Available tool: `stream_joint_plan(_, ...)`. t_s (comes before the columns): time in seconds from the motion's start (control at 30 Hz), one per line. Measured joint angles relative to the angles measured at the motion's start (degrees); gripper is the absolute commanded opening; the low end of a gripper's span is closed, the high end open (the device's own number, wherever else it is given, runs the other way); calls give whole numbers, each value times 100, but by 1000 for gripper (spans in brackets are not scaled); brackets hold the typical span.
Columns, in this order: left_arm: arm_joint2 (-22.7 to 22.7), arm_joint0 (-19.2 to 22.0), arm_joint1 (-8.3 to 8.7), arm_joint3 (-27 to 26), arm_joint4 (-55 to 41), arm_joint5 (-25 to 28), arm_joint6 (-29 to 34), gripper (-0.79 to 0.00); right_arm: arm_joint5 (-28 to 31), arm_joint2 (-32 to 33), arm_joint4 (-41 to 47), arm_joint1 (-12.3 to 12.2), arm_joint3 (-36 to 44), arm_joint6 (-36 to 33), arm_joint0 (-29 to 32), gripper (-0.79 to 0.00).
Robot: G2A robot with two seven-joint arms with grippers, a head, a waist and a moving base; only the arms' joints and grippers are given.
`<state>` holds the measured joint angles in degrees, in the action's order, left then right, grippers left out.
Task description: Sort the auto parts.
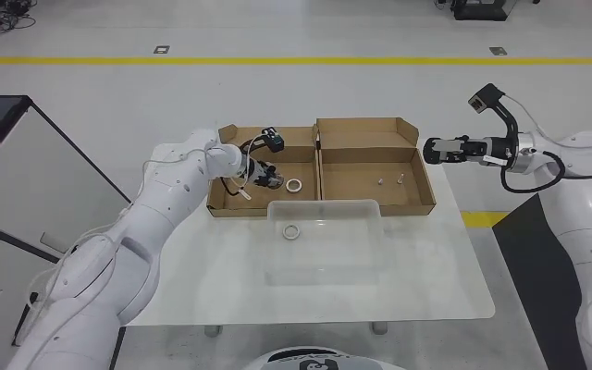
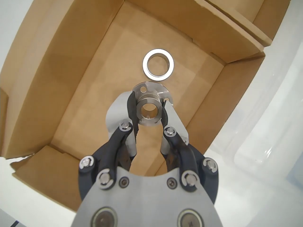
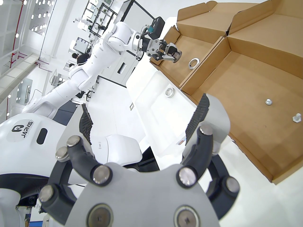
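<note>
Over the floor of the left cardboard box (image 2: 90, 100), the flanged metal bushing (image 2: 151, 88) hangs in the left gripper (image 2: 148, 111). Its two fingers are closed on the narrow collar, and the flange is at the far end, away from the wrist. Please notice that the hold is on a smooth round surface, so the part may turn or slip out if the arm moves quickly. A flat metal ring (image 2: 158, 78) lies on the box floor just beyond the bushing. If you release here, I think the bushing could land on the ring or roll against it. A second ring (image 1: 291, 231) rests in the clear plastic tray (image 1: 370, 205) near the boxes, so check which container this part belongs to. The right gripper (image 3: 144, 109) is wide open and holds nothing, beside the right box (image 3: 248, 76) where two bolts (image 3: 268, 102) lie, well apart from the left arm.
</note>
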<state>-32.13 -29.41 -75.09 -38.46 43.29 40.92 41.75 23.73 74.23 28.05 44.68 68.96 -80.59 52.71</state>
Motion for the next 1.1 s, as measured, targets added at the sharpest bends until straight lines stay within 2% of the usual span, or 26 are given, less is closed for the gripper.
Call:
stream_joint_plan(0.57,306,194,-387,983,473,115,-468,-785,0,0,0,0,0,0,0,0)
stream_joint_plan(1.1,414,243,-649,1572,661,217,-741,-785,0,0,0,0,0,0,0,0)
